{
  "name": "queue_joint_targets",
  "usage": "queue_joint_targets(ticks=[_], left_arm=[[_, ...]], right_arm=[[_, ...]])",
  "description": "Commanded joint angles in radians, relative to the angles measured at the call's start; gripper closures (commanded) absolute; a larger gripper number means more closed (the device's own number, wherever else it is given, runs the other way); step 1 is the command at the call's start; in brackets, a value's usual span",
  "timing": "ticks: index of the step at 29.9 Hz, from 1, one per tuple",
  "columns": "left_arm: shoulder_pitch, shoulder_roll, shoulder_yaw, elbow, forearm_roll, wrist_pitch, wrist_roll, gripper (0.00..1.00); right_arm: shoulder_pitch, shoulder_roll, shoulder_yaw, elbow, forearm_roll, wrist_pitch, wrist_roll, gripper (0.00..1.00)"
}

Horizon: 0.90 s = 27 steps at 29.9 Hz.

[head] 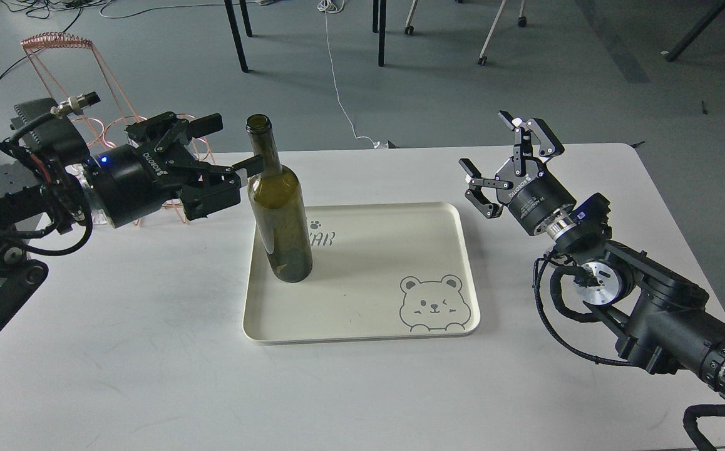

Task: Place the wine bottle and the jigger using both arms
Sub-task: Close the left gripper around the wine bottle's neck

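On tray (pixel 362 326) — wine bottle (pixel 278 213), "AR" lettering

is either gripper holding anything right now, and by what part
Nothing is held. The left gripper is open beside the wine bottle, one fingertip near its shoulder. The right gripper is open and empty.

Wine bottle (pixel 280 213) upright on cream tray (pixel 362 326), left side. Left gripper (pixel 232 145) spread open just beside bottle neck, one fingertip at glass. Right gripper (pixel 494 164) open, empty, raised right of tray. White table (pixel 149 351) beneath.
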Motion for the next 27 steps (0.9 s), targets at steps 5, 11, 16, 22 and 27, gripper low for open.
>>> queue_joint_targets(ticks=[5, 11, 16, 22, 27], left_arm=[[-0.038, -0.01, 0.044, 0.009, 0.01, -0.003, 0.0, 0.02], [-0.073, -0.028, 0.075, 0.024, 0.022, -0.003, 0.0, 0.04], [-0.078, -0.041, 0.082, 0.033, 0.024, -0.003, 0.0, 0.17], [-0.079, -0.042, 0.095, 0.04, 0.022, 0.005, 0.0, 0.29], [-0.081, -0.051, 0.095, 0.041, 0.022, 0.006, 0.0, 0.3]], right_arm=[[-0.001, -0.003, 0.0, 0.0, 0.0, 0.0, 0.0, 0.01], [0.001, -0.008, 0.0, 0.0, -0.001, 0.0, 0.0, 0.01], [0.001, -0.008, 0.0, 0.0, -0.001, 0.0, 0.0, 0.01], [0.001, -0.008, 0.0, 0.001, -0.005, 0.0, 0.0, 0.01], [0.001, -0.009, 0.0, 0.001, -0.012, 0.0, 0.0, 0.01]])
